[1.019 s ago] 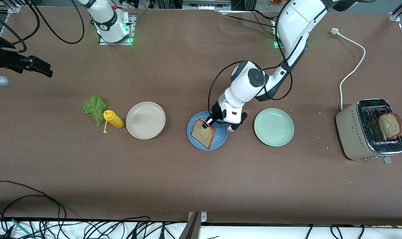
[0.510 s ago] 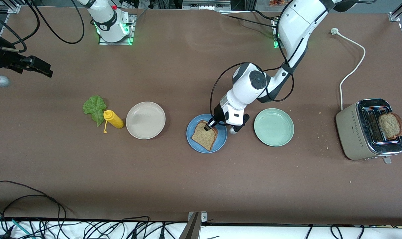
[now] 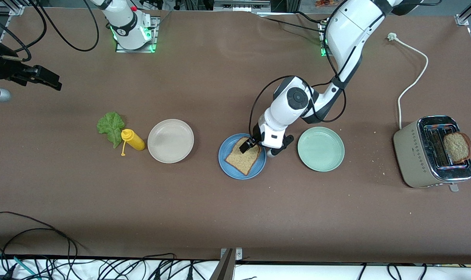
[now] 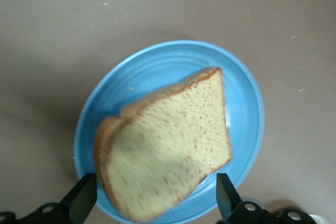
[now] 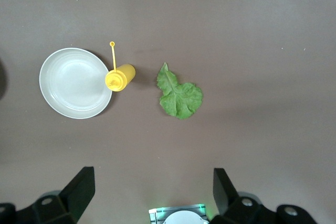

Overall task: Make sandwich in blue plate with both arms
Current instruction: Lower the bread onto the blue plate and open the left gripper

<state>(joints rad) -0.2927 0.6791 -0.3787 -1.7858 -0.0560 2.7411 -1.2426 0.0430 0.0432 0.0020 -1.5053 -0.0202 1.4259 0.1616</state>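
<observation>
Brown grainy bread slice [image 3: 243, 159] – round blue plate [image 3: 224, 152].

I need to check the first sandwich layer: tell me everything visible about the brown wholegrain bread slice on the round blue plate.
The brown wholegrain bread slice is flat-bottomed with a rounded top, a speckled tan crumb and a darker crust. It lies on the round blue plate, one corner reaching toward the rim. The left gripper stands open over its edge, no longer clamping it. Nothing lies on top of it.

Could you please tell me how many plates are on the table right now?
3. The beige-white plate lies beside the yellow bottle, toward the right arm's end; the blue plate in the middle holds a bread slice; the mint-green plate lies toward the toaster.
</observation>
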